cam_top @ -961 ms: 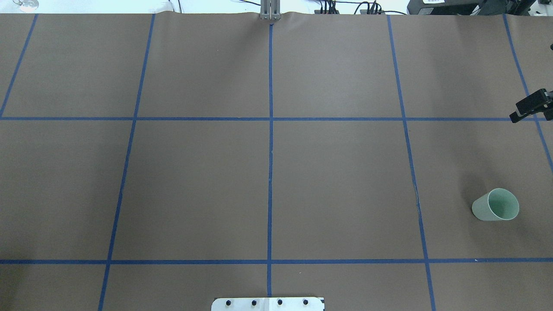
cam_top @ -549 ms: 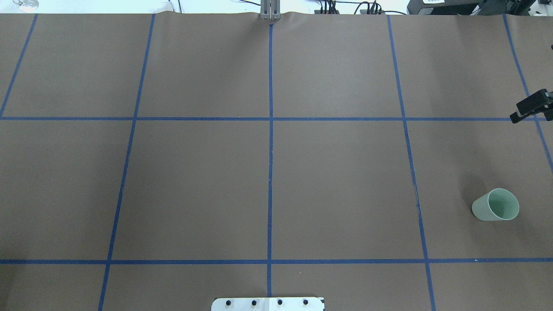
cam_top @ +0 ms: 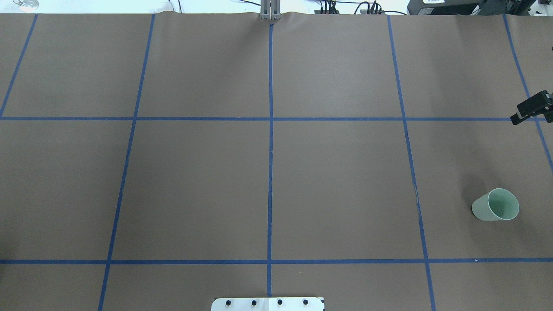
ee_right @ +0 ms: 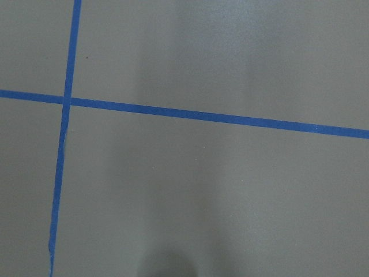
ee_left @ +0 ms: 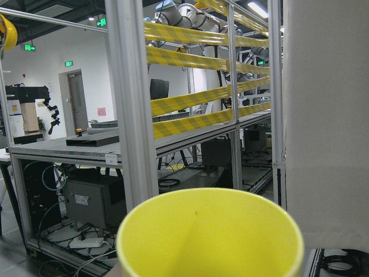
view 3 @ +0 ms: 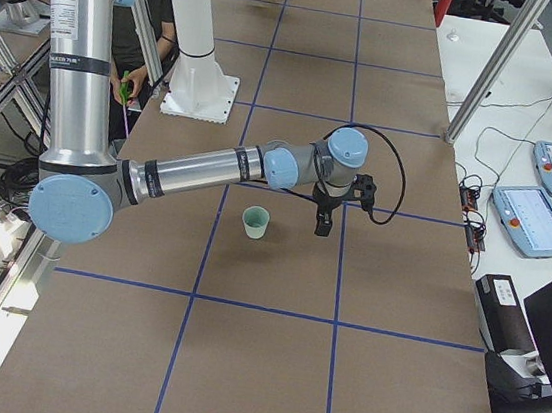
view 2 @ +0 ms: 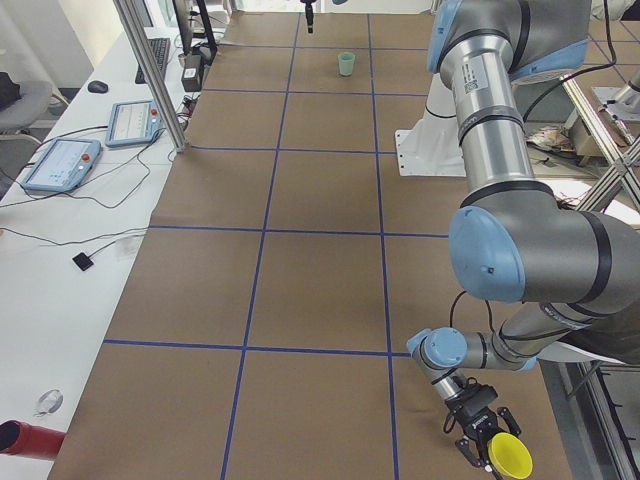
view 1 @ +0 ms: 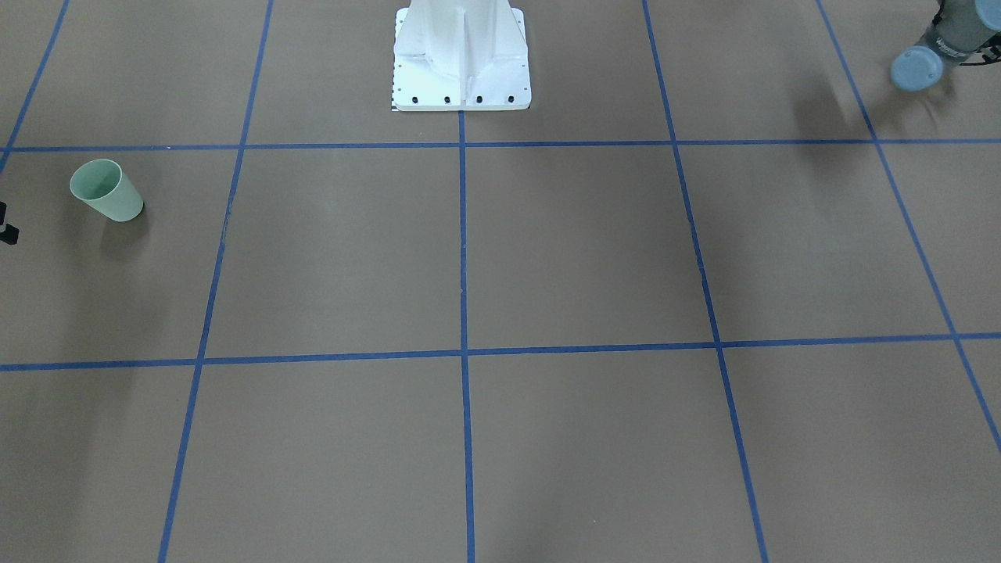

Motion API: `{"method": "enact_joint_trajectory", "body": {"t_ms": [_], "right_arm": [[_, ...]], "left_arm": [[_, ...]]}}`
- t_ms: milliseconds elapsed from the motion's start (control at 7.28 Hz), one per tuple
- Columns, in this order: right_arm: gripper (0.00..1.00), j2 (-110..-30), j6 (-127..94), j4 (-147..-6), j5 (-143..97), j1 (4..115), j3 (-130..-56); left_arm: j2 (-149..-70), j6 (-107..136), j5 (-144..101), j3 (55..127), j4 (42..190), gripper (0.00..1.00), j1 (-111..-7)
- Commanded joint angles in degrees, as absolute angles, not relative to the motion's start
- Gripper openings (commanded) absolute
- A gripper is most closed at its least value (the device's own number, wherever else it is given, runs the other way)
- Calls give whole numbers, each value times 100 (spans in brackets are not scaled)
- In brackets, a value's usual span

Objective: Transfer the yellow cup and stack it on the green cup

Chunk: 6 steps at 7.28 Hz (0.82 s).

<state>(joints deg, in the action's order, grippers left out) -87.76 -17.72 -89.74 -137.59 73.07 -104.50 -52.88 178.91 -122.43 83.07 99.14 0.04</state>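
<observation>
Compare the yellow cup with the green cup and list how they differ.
Colour: the yellow cup is bright yellow, the green cup pale mint.
Place: the yellow cup is at the table's left end, the green cup stands upright toward its right end.
Contact: the yellow cup sits against the left pincer, the green cup stands free.
Both are plain and handleless.

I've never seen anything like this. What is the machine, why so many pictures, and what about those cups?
It is a robot with two jointed arms at a brown table gridded with blue tape. Two pictures look down from above, two are taken from the table's ends, and two come from cameras on the wrists. The green cup stands upright on the table, beside the right gripper but apart from it. The yellow cup is at the left gripper, apparently carried; that wrist's camera looks over its rim.
</observation>
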Motion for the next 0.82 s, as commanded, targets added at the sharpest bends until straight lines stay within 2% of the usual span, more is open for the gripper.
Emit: {"method": "enact_joint_trajectory", "body": {"t_ms": [0, 687], "right_arm": [[100, -8780, -1775, -8982, -13772, 7304, -10459], [100, -8745, -1784, -8991, -14009, 7304, -10389]], "left_arm": [[-4801, 17449, -11317, 8297, 10256, 46, 0], [-4649, 16948, -9400, 7920, 11215, 46, -140]]}}
